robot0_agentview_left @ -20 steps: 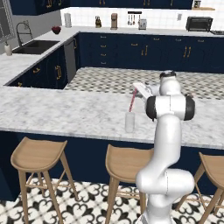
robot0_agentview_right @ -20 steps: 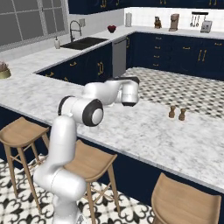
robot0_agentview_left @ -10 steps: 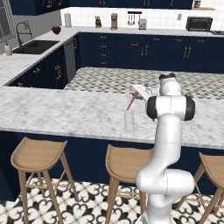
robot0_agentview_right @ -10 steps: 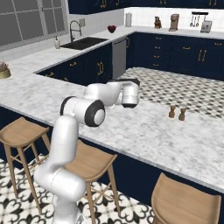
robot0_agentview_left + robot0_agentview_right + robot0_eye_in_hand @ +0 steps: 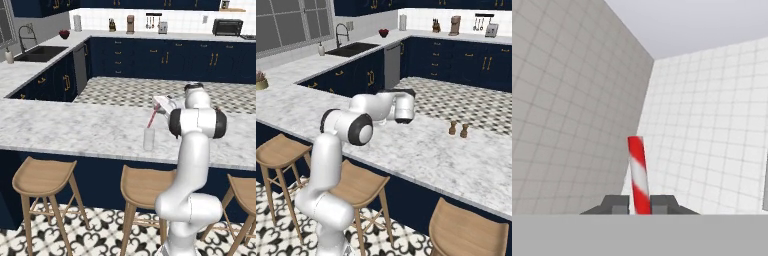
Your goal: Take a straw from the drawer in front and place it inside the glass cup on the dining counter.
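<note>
The glass cup stands upright on the marbled dining counter, in front of the arm. My gripper hangs above and a little right of the cup, shut on the straw. The pink-red straw slants down to the left, and its lower end sits just over the cup's rim. In the hand view the striped straw rises between my gripper's two dark fingertips. From the right base view, the arm covers the cup on the dining counter. The drawer is out of view.
Two small brown shakers stand on the counter to the arm's right. Round wooden stools line the near side below the counter's edge. Navy cabinets, a sink and a toaster oven lie far behind.
The straw has tilted a little more, and its lower end has sunk slightly toward the cup's rim. The grip stays shut.
</note>
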